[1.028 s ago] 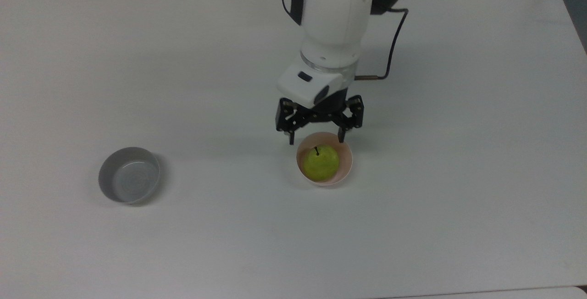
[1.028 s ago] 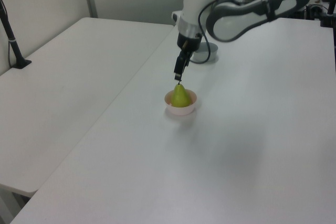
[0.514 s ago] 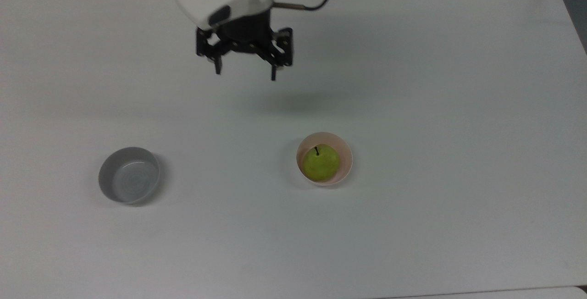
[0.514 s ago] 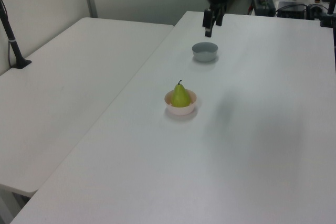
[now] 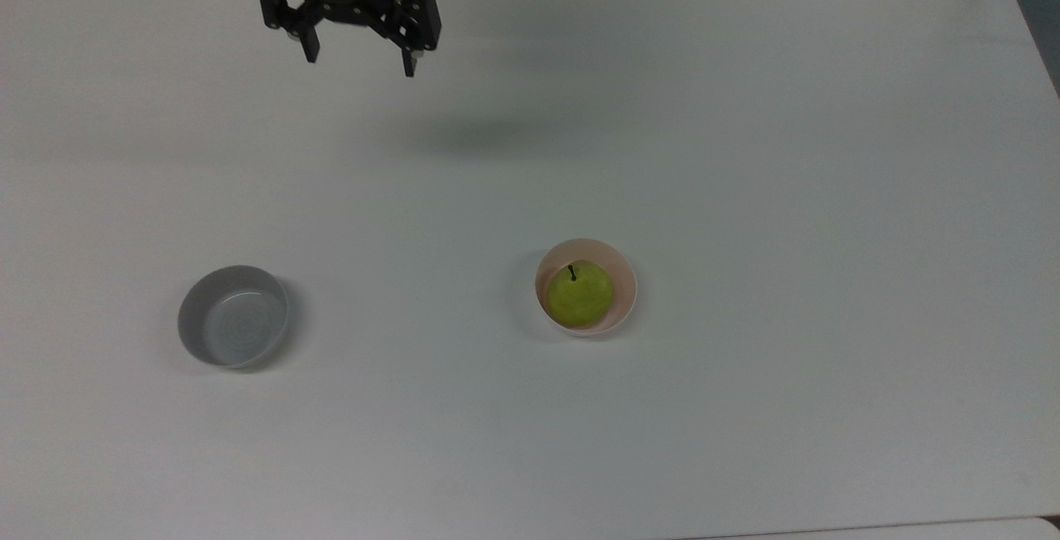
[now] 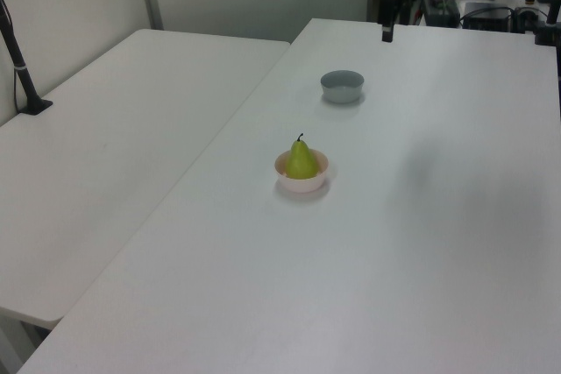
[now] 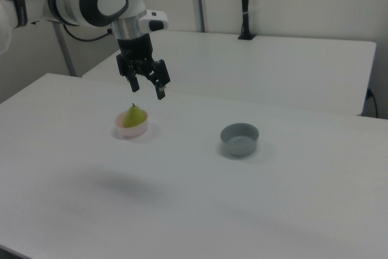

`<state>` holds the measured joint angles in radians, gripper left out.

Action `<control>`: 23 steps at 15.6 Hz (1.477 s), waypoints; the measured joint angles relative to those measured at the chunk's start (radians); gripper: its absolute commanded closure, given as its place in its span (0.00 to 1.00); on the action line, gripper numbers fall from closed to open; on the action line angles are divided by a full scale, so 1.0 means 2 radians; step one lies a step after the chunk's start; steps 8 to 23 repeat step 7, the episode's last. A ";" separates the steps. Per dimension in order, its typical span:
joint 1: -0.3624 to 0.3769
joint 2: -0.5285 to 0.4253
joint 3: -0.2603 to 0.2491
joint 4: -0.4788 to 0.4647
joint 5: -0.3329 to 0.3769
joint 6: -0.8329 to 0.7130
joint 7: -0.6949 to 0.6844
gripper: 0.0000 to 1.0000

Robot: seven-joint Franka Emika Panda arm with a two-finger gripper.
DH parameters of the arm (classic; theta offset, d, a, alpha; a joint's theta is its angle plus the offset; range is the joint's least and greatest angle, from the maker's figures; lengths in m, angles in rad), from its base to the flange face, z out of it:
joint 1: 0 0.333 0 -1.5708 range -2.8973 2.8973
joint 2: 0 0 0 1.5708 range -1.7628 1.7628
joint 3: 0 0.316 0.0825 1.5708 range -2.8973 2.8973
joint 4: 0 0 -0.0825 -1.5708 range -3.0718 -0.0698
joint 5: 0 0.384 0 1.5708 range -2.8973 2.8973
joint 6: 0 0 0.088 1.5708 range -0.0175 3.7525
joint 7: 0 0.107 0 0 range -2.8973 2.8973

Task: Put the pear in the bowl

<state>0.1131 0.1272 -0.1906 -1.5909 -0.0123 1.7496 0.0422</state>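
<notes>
White tabletop (image 5: 745, 151) all round, with a second white table pushed up beside it and plain pale walls behind. Taking the pink bowl (image 5: 623, 279) as the landmark: the pear (image 5: 580, 295) is sitting right inside it, upright, dark stem poking up, and it pretty much fills the bowl. In the left view you can see the pear (image 6: 301, 160) rising above the bowl's rim (image 6: 282, 173).

The gripper (image 5: 359, 60) is well away from the bowl, up in the air near the table's far edge and off to the top view's left of it. Its two black fingers are spread apart with nothing between them. In the right view the gripper (image 7: 148, 90) hangs above and a bit to the right view's right of the bowl (image 7: 129, 130), clear of the pear (image 7: 135, 116).

A grey bowl (image 5: 233, 315) sits well apart from the pink one, off to the top view's left, and it looks like it's got nothing in it.
</notes>
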 measured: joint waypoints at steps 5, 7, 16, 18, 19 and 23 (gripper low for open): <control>-0.016 -0.024 0.001 -0.025 0.000 -0.009 -0.008 0.00; -0.017 -0.024 0.001 -0.028 0.000 -0.009 -0.008 0.00; -0.017 -0.024 0.001 -0.028 0.000 -0.009 -0.008 0.00; -0.017 -0.024 0.001 -0.028 0.000 -0.009 -0.008 0.00; -0.017 -0.024 0.001 -0.028 0.000 -0.009 -0.008 0.00; -0.017 -0.024 0.001 -0.028 0.000 -0.009 -0.008 0.00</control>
